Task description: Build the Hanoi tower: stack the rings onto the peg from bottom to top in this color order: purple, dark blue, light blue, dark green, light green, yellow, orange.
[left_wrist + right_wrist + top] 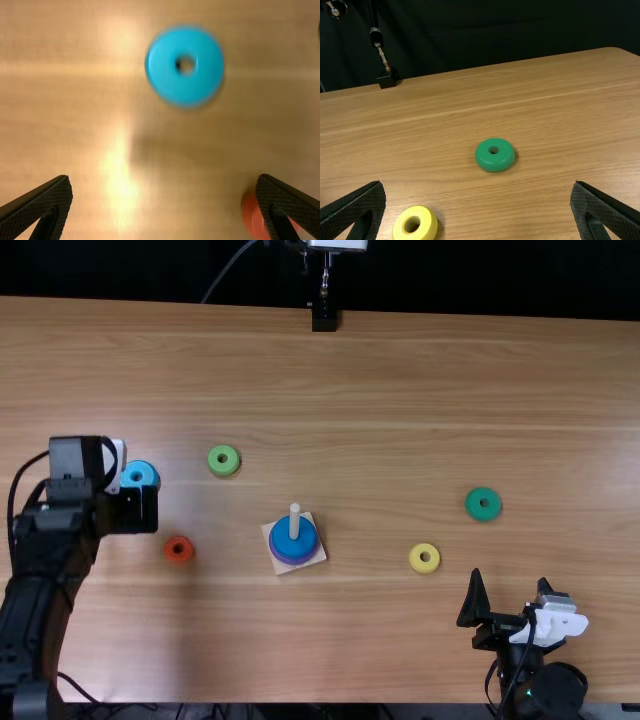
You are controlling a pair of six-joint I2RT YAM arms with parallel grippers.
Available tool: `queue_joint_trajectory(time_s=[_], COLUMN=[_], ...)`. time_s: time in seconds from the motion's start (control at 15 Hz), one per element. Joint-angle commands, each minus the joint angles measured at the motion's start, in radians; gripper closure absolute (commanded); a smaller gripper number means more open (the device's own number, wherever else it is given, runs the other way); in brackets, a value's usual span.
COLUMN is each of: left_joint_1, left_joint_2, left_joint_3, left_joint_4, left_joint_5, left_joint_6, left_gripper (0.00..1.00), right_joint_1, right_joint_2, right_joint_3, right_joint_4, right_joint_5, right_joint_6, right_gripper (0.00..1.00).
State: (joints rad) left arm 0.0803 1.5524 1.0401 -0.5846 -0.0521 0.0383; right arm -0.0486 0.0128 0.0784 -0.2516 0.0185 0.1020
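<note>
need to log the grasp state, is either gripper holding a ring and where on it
Neither: the left gripper and right gripper are both open and empty.

Scattered across a wooden table (420, 390) are a light blue ring (139, 466), orange ring (170, 549) and light green ring (215, 460) toward the left edge, a yellow ring (424, 549) and dark green ring (475, 506) toward the right. A square base (318, 556) is placed between; at the far edge, a black mount (323, 320).
</note>
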Motion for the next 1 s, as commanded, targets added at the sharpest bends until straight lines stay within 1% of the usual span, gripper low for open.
queue_joint_trajectory(time_s=[0.0,0.33,0.53,0.6,0.93], left_joint_1=[-0.004,-0.013,-0.013,-0.013,-0.034], left_joint_2=[0.071,0.262,0.380,0.402,0.468], left_joint_3=[0.074,0.236,0.383,0.410,0.420], left_joint_4=[-0.003,-0.017,-0.174,-0.201,-0.203], left_joint_5=[0.002,0.004,0.004,0.004,0.004], left_joint_6=[0.010,0.010,0.011,0.013,0.013], left_gripper=[0.00,0.00,0.00,0.00,0.00], right_joint_1=[-0.013,-0.013,-0.013,-0.013,-0.013], right_joint_2=[-0.013,-0.013,-0.013,-0.013,-0.013], right_joint_3=[-0.063,-0.063,-0.063,-0.063,-0.063], right_joint_4=[-0.070,-0.070,-0.070,-0.070,-0.070], right_joint_5=[0.009,0.009,0.009,0.009,0.009], right_joint_6=[-0.006,-0.006,-0.006,-0.006,-0.006], right_gripper=[0.00,0.00,0.00,0.00,0.00])
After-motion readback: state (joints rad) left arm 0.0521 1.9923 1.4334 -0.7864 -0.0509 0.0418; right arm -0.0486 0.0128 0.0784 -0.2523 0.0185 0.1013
